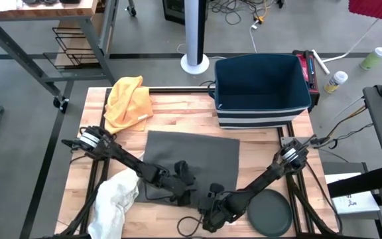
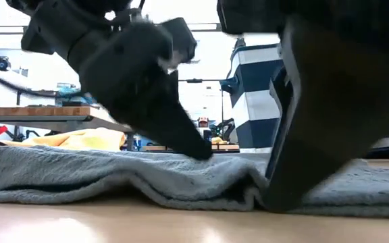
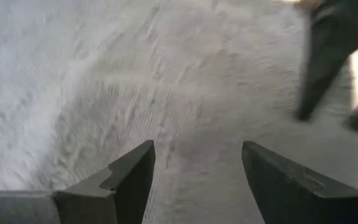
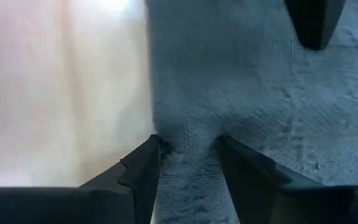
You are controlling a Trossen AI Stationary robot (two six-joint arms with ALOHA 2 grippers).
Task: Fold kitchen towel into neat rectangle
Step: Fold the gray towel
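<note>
The grey towel point(image 1: 191, 156) lies flat mid-table point(image 1: 171, 103), and with our left gripper point(image 3: 194, 177) spread above it and our right gripper point(image 4: 188, 158) part open at its near edge, we should probably match grips before lifting evenly.

Two dark jointed arms, silver collars at shoulders, black wedge-shaped fingers.

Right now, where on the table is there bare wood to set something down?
Bare wood shows between the yellow cloth and the blue bin, and right of the gray towel, below the bin. The near edge is crowded: white cloth, both arms, black disc.
</note>
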